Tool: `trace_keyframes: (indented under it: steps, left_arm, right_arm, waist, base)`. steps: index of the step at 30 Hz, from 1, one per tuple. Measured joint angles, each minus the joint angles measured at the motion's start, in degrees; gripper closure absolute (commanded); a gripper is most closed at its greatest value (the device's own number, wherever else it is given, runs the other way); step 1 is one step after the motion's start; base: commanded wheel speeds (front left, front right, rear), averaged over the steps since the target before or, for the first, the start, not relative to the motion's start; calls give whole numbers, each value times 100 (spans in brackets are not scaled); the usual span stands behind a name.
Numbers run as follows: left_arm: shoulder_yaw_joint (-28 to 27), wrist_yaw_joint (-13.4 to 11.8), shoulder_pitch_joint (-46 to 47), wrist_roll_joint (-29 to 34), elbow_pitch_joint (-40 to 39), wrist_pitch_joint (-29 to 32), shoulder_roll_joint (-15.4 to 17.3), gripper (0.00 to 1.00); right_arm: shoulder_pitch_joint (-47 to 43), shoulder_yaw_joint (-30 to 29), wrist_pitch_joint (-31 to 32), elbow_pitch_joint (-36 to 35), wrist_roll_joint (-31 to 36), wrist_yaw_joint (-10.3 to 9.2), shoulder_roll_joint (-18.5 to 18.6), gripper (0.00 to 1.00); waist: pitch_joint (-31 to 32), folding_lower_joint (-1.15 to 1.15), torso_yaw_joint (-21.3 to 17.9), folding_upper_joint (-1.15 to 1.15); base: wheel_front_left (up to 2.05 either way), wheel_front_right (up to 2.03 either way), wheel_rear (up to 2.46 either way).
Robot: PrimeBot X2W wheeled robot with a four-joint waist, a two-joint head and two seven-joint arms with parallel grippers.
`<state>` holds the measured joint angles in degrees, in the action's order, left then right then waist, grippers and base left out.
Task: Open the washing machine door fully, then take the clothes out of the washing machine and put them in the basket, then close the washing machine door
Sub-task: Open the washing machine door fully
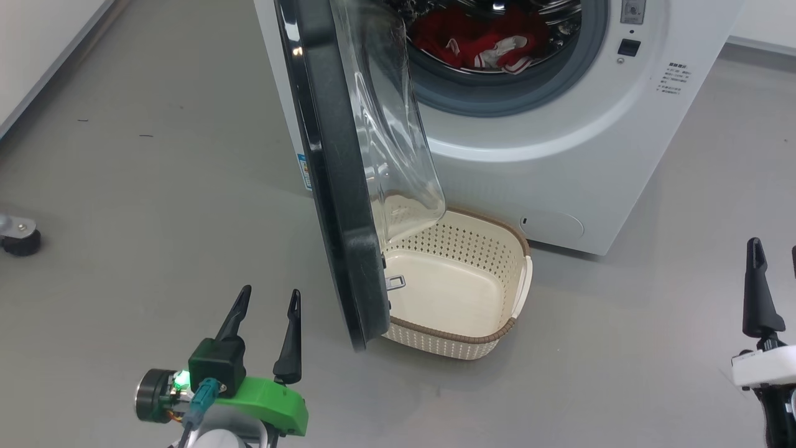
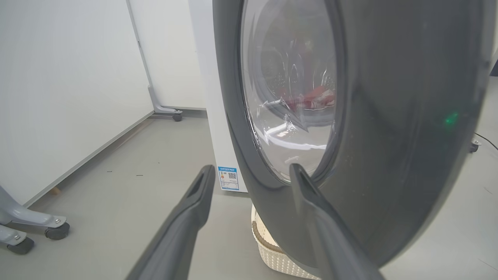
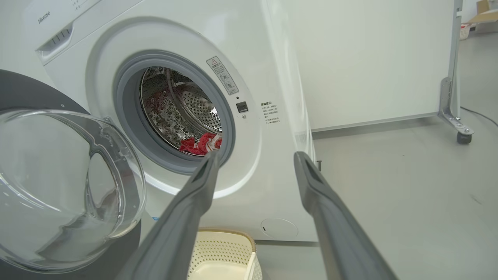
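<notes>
Left end effector (image 1: 271, 290): one. Fingers spread wide, holding nothing. It hangs just outside the black face of the door, near its lower edge and apart from it, likely placed to push the door wider.

Right end effector (image 1: 774, 246): one. Its jaws are equally wide apart and empty. It sits well off to the right of the machine, and its wrist view looks toward the drum mouth. It is probably kept clear of the door's swing and ready to reach in.

Door (image 1: 336, 186): one. It stands out roughly square to the front of the washing machine (image 1: 559, 162), glass bowl facing right. Its lower rim overhangs the left side of the basket. Judged open, though perhaps not fully.

Washing machine: one, on the floor (image 1: 155, 186), round opening uncovered.

Clothes (image 1: 479, 40): one red-and-white bundle, lying low at the front of the drum (image 3: 175, 105). The number of garments cannot be told.

Basket (image 1: 497, 336): one, empty. It sits on the floor just before the machine's foot, beneath the opening, so the clothes have a short way to travel.

Latch hook (image 1: 395, 282): one, on the door's inner edge, above the basket.
</notes>
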<state>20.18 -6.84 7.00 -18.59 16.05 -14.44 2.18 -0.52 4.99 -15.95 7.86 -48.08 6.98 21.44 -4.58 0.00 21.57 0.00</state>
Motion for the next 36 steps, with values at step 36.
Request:
trace_keyframes:
  steps: [36]
  left_arm:
    - [-110,0,0,23,53,0,0,0]
  right_arm:
    - [-879,89,103,-650,3105,-810,-1126,0]
  waist:
    - [-75,0,-146,0]
  base:
    - [0,0,0]
